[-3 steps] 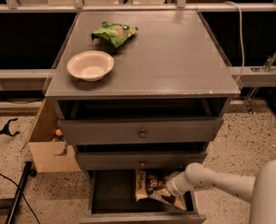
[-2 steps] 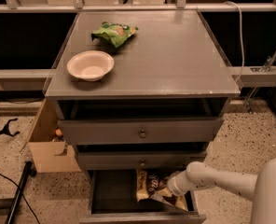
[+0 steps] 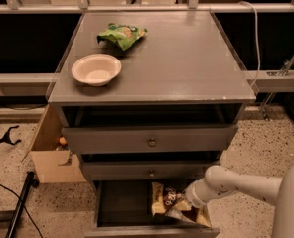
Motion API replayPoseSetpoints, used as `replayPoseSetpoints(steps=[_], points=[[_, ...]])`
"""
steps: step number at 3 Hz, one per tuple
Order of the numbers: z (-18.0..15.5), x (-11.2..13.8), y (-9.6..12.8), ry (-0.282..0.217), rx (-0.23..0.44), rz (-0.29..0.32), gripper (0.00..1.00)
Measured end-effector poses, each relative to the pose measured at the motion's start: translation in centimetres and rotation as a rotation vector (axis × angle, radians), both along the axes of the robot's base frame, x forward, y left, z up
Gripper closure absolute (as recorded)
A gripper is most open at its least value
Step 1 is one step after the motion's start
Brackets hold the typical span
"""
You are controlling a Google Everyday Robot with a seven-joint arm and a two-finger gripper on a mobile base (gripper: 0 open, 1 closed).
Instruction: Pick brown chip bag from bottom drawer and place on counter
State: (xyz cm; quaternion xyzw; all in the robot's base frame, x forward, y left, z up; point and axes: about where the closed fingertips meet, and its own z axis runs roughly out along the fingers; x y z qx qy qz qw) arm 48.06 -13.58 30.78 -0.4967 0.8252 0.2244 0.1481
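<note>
Going left to right: one open cardboard box [image 3: 50, 155] sits on the speckled floor just beside the cabinet's left side, with a black pole [image 3: 19, 205] and cable lying on the floor further left. On the counter [image 3: 186, 58] there's one white bowl [image 3: 96, 69] near the front-left corner and one green snack bag [image 3: 122, 34] behind it, close by, both on the left half. Below that are three grey drawers: the top drawer [image 3: 112, 140] and middle drawer [image 3: 112, 171] each have one round knob (so two knobs total), and the bottom drawer [image 3: 122, 205] is pulled out with its dark inside showing. There's one brown chip bag [image 3: 166, 198], lying crumpled in the right part of that bottom drawer, with its far right corner up against the drawer's right side. The single gripper [image 3: 189, 203] is down in the drawer right on the bag's right half, at the end of the white arm [image 3: 241, 185] that reaches in from the right edge. The gripper is closed and already has the bag by its edge. The middle drawer's front sits directly above the bag's top edge, so that's the thing hanging over it. A white cable [image 3: 257, 33] hangs down behind the cabinet on the right.
</note>
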Motion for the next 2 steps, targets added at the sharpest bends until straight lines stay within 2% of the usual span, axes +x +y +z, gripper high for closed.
replayPoseSetpoints(steps=[1,2], points=[[2.5,-1.5,-1.1,0.062,-0.025,0.003,1.0],[6.3,-2.5,-1.7,0.07,-0.006,0.02,1.0]])
